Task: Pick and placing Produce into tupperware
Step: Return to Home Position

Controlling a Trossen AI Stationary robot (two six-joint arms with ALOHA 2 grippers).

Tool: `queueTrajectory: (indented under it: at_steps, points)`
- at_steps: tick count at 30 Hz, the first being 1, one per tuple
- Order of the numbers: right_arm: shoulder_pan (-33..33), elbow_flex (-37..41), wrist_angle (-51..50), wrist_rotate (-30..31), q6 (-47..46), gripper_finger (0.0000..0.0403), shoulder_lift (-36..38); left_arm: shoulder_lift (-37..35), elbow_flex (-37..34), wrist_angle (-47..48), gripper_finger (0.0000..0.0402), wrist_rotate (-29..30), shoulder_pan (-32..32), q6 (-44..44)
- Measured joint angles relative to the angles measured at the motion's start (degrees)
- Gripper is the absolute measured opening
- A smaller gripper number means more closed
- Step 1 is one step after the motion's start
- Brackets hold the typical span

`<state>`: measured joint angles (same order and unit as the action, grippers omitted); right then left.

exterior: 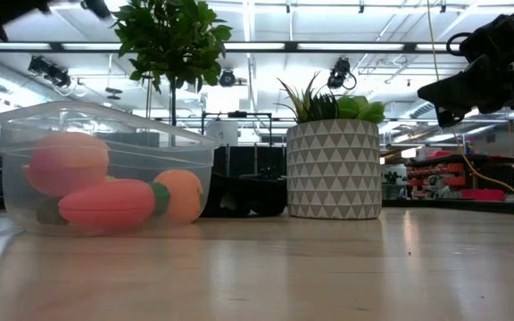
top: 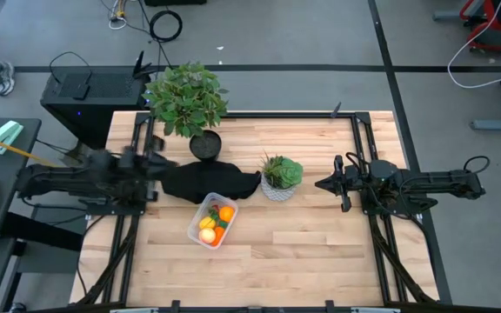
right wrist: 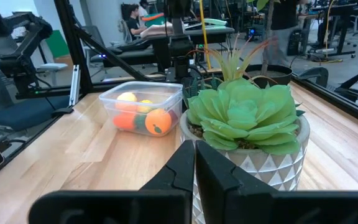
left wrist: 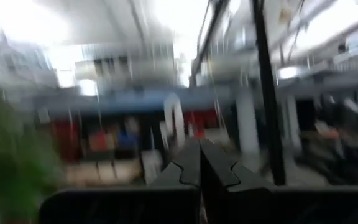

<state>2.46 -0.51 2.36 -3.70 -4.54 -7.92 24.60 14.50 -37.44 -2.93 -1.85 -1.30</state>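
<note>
The clear tupperware (top: 213, 221) stands on the wooden table near its middle. It holds the produce: a round orange (top: 225, 213), a yellow piece (top: 207, 223) and a carrot (exterior: 110, 203) with a pink fruit (exterior: 65, 162) above it. My left gripper (top: 165, 163) is shut and empty, raised over the table's left side, left of a black cloth; its wrist view (left wrist: 199, 163) looks out into the room. My right gripper (top: 318, 183) hangs shut and empty at the table's right, just right of the succulent pot, and points at it (right wrist: 194, 155).
A succulent in a white patterned pot (top: 281, 176) stands between my right gripper and the tupperware. A black cloth (top: 207, 183) lies behind the tupperware. A leafy plant in a dark pot (top: 187, 97) stands at the far edge. The near half of the table (top: 320, 261) is bare wood.
</note>
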Motion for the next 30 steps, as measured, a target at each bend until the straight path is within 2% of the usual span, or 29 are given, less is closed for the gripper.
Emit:
queueTrajectory:
  at_steps: [3, 7, 12, 15, 17, 24, 26, 30]
  points:
    - [0.0, 0.0, 0.0, 0.01, 0.0, 0.0023, 0.0, -5.67, 0.88, -6.17, 0.0, 0.79, -0.17, -4.44]
    - [-0.01, 0.0, -0.01, 0.01, 0.0, 0.0023, 0.0, -14.72, -2.52, -19.0, 0.0, 0.72, -0.22, -10.54]
    - [-0.01, 0.0, 0.02, 0.02, 0.01, 0.0023, 0.0, -24.43, -5.57, -21.43, 0.0, 0.11, -0.22, -12.94]
    - [-0.02, 0.0, 0.0, -0.02, 0.01, 0.0023, -0.04, -24.32, -6.57, -22.33, 0.0, -0.43, -0.22, -13.6]
    - [-0.02, 0.0, -0.03, -0.01, 0.0, 0.0023, -0.22, -24.24, -6.35, -17.53, 0.0, 0.23, -0.22, -13.61]
    - [-0.01, 0.0, -0.17, -0.01, 0.0, 0.0023, -0.55, -24.29, -6.48, 14.44, 0.0, 3.57, -0.17, 0.84]
    - [-0.01, 0.0, -0.26, -0.01, 0.0, 0.0023, -0.63, -24.2, -7.27, 16.12, 0.0, 3.5, -0.22, 2.89]
    - [-0.02, 0.0, -0.24, 0.01, 0.0, 0.0023, -0.62, -24.33, -12.15, 7.43, 0.0, 3.24, -0.22, 3.97]
